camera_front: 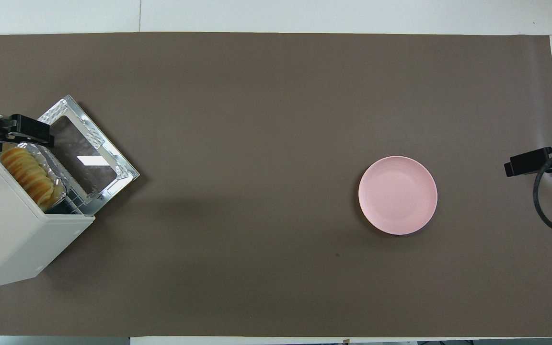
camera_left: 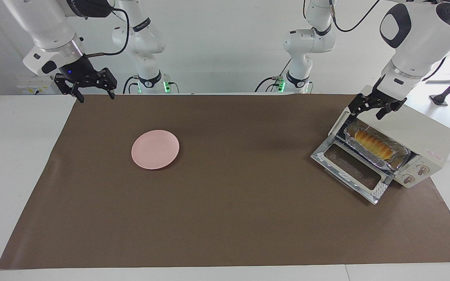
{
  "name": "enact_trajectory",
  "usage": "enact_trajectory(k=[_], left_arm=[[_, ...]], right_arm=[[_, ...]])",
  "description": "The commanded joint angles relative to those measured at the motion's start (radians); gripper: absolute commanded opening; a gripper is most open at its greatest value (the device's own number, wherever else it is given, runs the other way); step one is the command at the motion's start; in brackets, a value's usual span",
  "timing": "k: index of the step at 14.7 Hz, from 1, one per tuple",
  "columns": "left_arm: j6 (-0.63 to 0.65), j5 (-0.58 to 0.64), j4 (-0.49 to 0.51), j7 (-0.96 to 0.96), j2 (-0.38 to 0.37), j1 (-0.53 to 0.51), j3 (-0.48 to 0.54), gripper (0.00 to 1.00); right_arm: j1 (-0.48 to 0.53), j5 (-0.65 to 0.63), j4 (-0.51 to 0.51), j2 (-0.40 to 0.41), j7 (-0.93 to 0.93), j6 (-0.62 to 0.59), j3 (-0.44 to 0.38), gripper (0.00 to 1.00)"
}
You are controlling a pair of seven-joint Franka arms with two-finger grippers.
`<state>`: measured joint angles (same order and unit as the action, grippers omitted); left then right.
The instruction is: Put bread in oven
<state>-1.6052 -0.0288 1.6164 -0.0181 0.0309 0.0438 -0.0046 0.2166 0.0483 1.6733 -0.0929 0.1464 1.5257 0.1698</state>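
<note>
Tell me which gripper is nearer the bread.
Left. The left gripper hangs open over the oven just above the bread; the right gripper waits at the right arm's end of the table.

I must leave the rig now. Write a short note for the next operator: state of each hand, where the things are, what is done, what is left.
Left hand: open, empty, over the top front corner of the oven.
Right hand: open, empty, waiting at its own end of the table.
Bread: in the foil tray on the rack inside the oven.
Oven door: folded down, open.
Pink plate: bare, on the brown mat.
Done: bread is in the oven.
Left: probably only closing the door.
</note>
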Motion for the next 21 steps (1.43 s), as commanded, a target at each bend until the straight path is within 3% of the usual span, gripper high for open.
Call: enact_trajectory(k=[1,21], left_arm=[[0.053,-0.003,0.005,0.014,-0.016,-0.036,-0.038,1.00],[0.065,0.010,0.007,0.003,-0.017,-0.055,-0.071,1.00]], right_arm=[[0.009,-0.015,-0.003,-0.007,0.018,-0.016,0.007,1.00],[0.009,-0.013,-0.003,-0.007,0.018,-0.018,0.007,1.00]])
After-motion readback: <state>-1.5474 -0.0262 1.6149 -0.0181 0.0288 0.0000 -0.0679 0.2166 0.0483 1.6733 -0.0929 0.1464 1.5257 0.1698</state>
